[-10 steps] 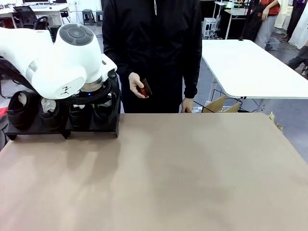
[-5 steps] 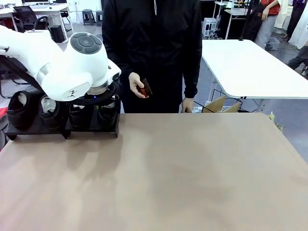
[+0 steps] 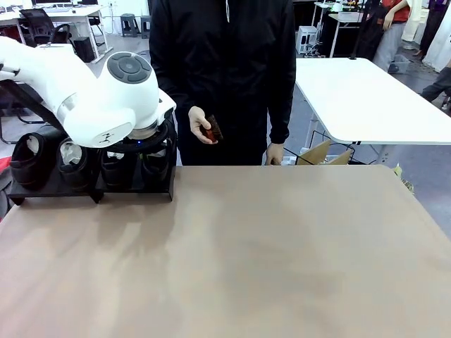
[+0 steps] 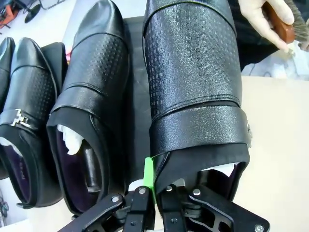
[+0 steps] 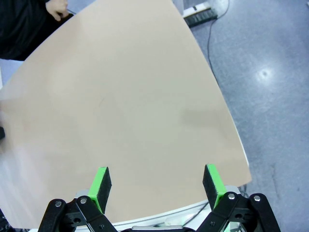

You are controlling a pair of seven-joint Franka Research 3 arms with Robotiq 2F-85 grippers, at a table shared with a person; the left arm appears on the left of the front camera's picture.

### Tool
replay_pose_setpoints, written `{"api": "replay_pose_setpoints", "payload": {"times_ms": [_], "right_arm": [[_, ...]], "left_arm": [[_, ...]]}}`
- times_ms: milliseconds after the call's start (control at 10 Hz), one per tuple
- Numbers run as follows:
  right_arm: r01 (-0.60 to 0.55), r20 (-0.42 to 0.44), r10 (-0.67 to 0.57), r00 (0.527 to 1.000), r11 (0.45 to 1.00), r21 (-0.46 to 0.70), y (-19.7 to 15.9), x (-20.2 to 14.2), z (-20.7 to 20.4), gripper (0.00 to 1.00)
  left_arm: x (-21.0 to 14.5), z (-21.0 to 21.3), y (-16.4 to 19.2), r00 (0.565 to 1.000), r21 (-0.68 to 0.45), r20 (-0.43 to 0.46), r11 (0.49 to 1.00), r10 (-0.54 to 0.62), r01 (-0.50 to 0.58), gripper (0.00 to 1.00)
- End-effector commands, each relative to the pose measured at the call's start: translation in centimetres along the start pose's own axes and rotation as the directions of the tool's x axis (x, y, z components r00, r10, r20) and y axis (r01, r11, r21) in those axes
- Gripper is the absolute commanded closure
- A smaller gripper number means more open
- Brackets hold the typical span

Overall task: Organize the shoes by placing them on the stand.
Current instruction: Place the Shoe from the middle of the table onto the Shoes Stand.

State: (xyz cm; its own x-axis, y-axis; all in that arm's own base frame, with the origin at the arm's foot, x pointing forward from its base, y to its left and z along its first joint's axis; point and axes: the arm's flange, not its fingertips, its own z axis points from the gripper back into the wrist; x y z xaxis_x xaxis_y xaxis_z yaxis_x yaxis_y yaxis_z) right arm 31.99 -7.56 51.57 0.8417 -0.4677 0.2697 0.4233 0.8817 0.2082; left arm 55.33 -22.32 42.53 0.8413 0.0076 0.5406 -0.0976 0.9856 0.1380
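- Front view: the left arm (image 3: 91, 98) leans in over the stand (image 3: 84, 184), a low black rack at the far left of the tan counter (image 3: 268, 260), and hides part of the stand's back.
- Four black shoes (image 3: 32, 160) sit in a row on that stand, whitish stuffing showing in the two at the left.
- Left wrist view: the left hand (image 4: 153, 188) is clamped on the rear collar of the rightmost shoe (image 4: 193, 82), one green pad (image 4: 148, 174) pressed to the leather edge, jaws nearly together.
- That shoe lies toe away from the camera, just beside its neighbour (image 4: 91, 106), and farther left comes a buckled shoe (image 4: 26, 111).
- Right wrist view: the right hand (image 5: 157, 186) hangs over bare counter near its edge, fingers (image 5: 101, 186) spread wide apart, nothing between them.
- Across the counter a person in black stands, one hand (image 3: 201, 125) holding a small brown brush (image 3: 213, 128) at waist height.
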Motion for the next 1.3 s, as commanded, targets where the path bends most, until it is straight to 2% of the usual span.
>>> {"api": "replay_pose_setpoints", "payload": {"times_ms": [0,100,600,700,900,1100,1200], "right_arm": [[-0.005,-0.001,0.005,1.0,1.0,0.01,0.0,0.1,0.0,0.0],[-0.005,-0.001,0.005,1.0,1.0,0.01,0.0,0.1,0.0,0.0],[-0.005,-0.001,0.005,1.0,1.0,0.01,0.0,0.1,0.0,0.0],[-0.005,-0.001,0.005,1.0,1.0,0.01,0.0,0.1,0.0,0.0],[-0.005,-0.001,0.005,1.0,1.0,0.01,0.0,0.1,0.0,0.0],[-0.005,-0.001,0.005,1.0,1.0,0.01,0.0,0.1,0.0,0.0],[-0.005,-0.001,0.005,1.0,1.0,0.01,0.0,0.1,0.0,0.0]], "left_arm": [[0.4,-0.2,-0.3,0.999,-0.01,0.025,1.0,0.028,-0.028,1.0],[0.4,-0.3,-0.3,0.999,-0.007,0.03,1.0,0.024,-0.024,0.98],[0.3,0.3,-0.2,0.996,0.076,0.076,0.996,0.041,-0.047,0.03],[0.2,0.9,-0.2,0.995,0.087,0.094,0.995,0.041,-0.05,0.0],[-0.6,4.0,-0.8,0.992,0.083,0.116,0.995,0.042,-0.051,0.0],[-2.3,6.5,-1.3,0.995,0.045,0.055,0.995,0.082,-0.084,0.0],[-3.2,8.1,-0.7,0.99,0.042,0.054,0.991,0.127,-0.129,0.0]]}}
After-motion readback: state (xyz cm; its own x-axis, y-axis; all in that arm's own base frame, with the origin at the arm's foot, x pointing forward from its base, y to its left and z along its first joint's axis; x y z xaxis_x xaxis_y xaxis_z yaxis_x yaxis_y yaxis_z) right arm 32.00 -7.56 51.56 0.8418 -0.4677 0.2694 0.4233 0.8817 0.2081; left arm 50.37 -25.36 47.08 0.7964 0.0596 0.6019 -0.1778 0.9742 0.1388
